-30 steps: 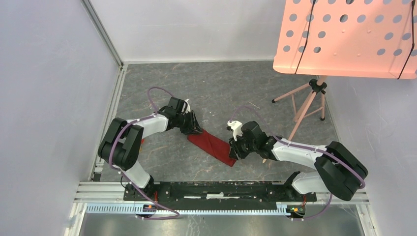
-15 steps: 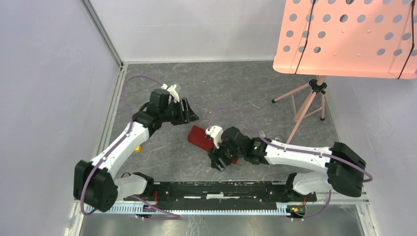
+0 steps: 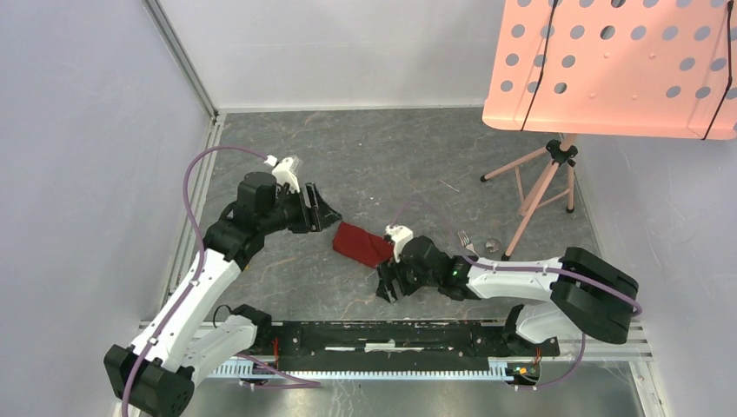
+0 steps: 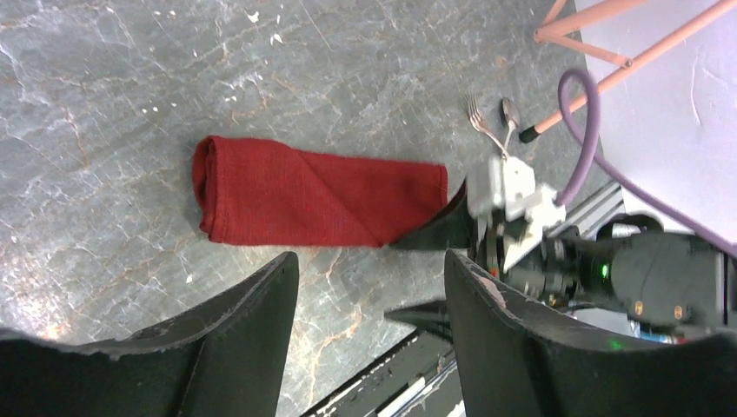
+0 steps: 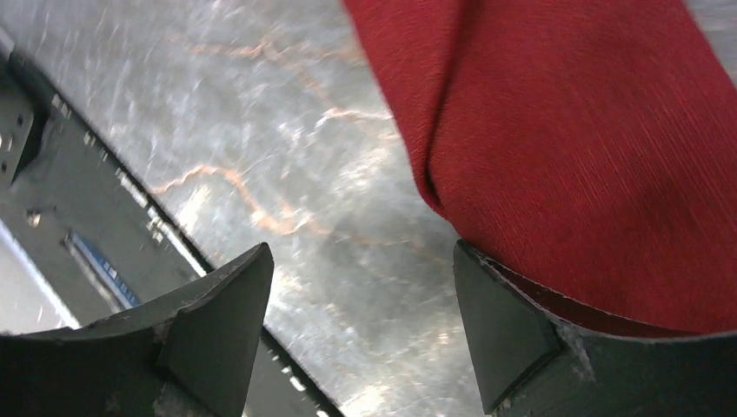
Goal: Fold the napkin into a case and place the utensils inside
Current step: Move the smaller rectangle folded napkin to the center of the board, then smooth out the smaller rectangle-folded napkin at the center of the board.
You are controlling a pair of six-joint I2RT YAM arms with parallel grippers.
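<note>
The dark red napkin lies flat on the grey floor as a narrow folded strip with a diagonal fold. My left gripper hangs open above its far left end, apart from the cloth, with nothing between the fingers. My right gripper is open low at the strip's near right end. In the right wrist view one of its fingertips sits at the napkin's edge, and bare floor shows between the jaws. The utensils, a fork and a spoon, lie crossed to the right.
A pink tripod carrying a perforated pink board stands at the back right; one leg ends close to the utensils. White walls and a metal rail bound the left side. The black base bar runs along the near edge.
Both grippers have opened and let go of the napkin's ends. The left arm has lifted back to the left. The right gripper has swung leftward and nearer, low beside the cloth.
</note>
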